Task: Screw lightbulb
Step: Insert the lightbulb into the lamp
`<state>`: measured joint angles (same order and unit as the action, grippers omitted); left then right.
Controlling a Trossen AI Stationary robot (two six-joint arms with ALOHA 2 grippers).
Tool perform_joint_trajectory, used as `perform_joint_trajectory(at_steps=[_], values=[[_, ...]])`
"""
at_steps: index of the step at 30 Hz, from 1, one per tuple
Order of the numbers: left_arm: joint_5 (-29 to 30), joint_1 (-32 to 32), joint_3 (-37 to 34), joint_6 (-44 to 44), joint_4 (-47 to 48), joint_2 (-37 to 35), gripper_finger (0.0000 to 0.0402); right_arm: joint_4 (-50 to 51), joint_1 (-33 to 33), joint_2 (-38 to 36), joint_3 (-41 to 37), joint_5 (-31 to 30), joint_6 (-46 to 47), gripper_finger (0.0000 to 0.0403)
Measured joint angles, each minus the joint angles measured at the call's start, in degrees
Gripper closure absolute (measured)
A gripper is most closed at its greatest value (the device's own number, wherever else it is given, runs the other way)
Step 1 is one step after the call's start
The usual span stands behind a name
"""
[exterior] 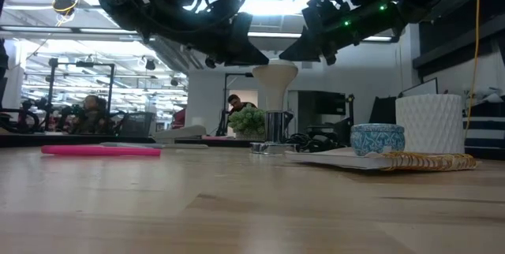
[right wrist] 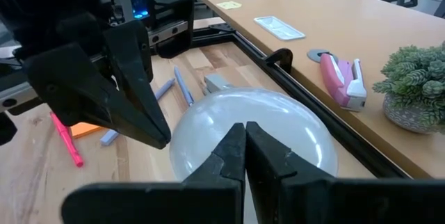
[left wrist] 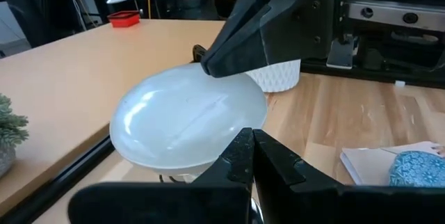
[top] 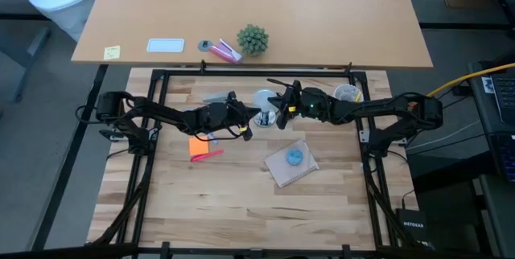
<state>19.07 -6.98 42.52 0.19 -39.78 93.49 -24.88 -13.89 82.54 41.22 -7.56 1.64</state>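
Observation:
The lightbulb [exterior: 274, 80], a frosted white globe, stands upright with its narrow end in the shiny metal socket [exterior: 274, 126] at the table's far middle. From above, the lightbulb [top: 264, 98] shows between the two arms. My left gripper [left wrist: 252, 140] is shut and comes in from the table's left. Its tip [exterior: 256, 58] meets the globe's top. My right gripper [right wrist: 245, 130] is shut too and comes in from the right, with its tip [exterior: 289, 55] at the globe's other side. My left gripper lays its shut fingertips against the globe's upper part [left wrist: 222, 140], on the side toward the table's left. It slants slightly down from that side. The bulb stands upright, base in the socket. My right gripper lays its shut fingertips against the globe's upper part [right wrist: 208, 130], on the side toward the table's right. It slants slightly down, facing the left gripper.
A notebook [top: 291, 165] with a small blue round thing [top: 294, 157] lies right of centre. A pink marker [top: 208, 154] and an orange note [top: 199, 145] lie to the left. A white textured cup [exterior: 428, 123] stands at the far right. The black frame rail [top: 257, 72] runs along the far edge.

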Motion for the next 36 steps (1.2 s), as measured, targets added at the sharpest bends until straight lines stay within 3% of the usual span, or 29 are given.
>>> perform_joint_trajectory(at_steps=[8,15,36], values=[[0.2,0.0,0.0,-0.2,-0.6,0.1,0.0401,-0.5,0.0,0.1,-0.1,0.0,0.0,0.0391],[0.4,0.0,0.0,1.5,-7.4,0.1,0.0401,-0.5,0.0,0.0,0.0,0.2,0.0,0.0391],[0.2,-1.3,0.0,-0.2,-3.1,0.0,0.0401,-0.8,0.0,0.0,0.0,0.1,0.0,0.0391]])
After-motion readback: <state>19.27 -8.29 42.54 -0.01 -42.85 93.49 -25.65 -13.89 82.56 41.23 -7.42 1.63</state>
